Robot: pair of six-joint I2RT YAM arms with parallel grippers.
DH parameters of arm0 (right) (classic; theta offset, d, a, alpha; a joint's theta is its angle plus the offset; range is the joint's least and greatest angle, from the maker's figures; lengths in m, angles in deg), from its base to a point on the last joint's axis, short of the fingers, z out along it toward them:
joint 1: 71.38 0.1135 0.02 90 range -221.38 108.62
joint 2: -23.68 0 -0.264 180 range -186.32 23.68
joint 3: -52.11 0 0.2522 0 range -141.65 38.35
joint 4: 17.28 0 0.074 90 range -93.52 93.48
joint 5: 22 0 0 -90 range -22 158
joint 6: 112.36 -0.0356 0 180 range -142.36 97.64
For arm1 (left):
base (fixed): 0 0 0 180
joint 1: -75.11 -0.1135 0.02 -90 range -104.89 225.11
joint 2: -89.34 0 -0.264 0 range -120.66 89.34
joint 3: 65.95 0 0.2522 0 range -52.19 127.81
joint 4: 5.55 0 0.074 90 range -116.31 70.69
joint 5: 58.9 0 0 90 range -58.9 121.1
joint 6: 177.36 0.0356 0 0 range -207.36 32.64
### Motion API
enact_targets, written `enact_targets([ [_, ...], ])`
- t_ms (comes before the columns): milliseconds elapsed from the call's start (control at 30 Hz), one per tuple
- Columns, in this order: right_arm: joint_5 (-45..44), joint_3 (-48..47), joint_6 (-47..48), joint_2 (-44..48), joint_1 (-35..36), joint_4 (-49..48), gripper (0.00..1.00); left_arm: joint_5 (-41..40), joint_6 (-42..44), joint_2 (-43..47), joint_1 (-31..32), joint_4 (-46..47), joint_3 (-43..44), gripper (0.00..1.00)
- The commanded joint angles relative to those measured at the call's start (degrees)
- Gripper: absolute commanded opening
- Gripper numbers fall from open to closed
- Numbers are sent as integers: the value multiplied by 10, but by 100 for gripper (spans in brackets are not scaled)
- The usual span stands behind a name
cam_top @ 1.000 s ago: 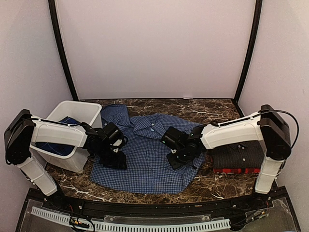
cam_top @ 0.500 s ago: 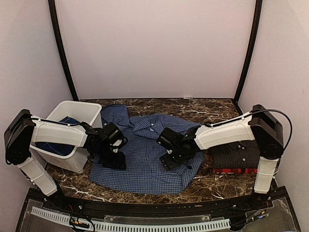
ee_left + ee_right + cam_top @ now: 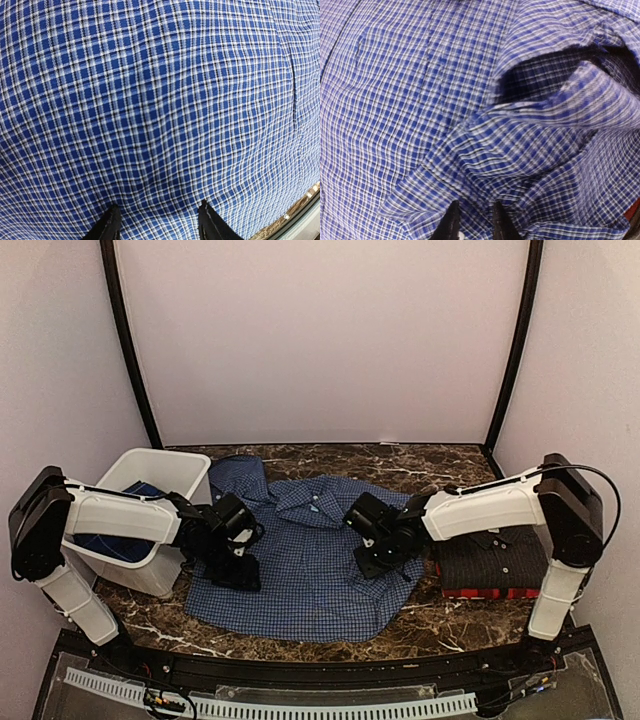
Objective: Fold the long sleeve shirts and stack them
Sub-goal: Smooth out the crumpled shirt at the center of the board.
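jaws on left rest apart on blue-and-white check shirt (image 3: pixel 300 590); right jaws near-closed at its fold, grip unclear.

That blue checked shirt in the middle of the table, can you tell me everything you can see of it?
The shirt is thin woven cloth in a small blue-and-white check with fine dark lines. It lies spread on the marble table, collar toward the back wall, one sleeve reaching beside the white bin. It is rumpled, not yet folded. The left gripper presses its left side, fingers apart; the right gripper is closing over its right side.
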Motion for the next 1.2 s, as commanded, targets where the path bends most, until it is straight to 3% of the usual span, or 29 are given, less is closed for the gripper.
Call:
enact_targets([
  [0, -3, 4, 1, 26, -14, 7, 13, -16, 9, -13, -7, -69, -8, 51],
  [100, 4, 3, 5, 31, -15, 3, 6, -17, 10, -14, -7, -71, -5, 52],
  [167, 18, -2, 17, 30, -14, -2, 8, -17, 10, -14, -7, -72, -4, 52],
  [433, 13, -22, 55, 12, 33, -8, 65, -13, 12, -20, -8, -72, 1, 52],
  [667, 15, -10, 61, -17, 43, -17, 83, -12, 14, -26, -8, -70, 3, 52],
  [833, 13, 3, 53, -27, 40, -27, 79, -12, 16, -28, -8, -70, 3, 52],
  [1167, 12, 32, 24, 5, 12, -37, 30, -12, 16, -26, -8, -71, -2, 51],
])
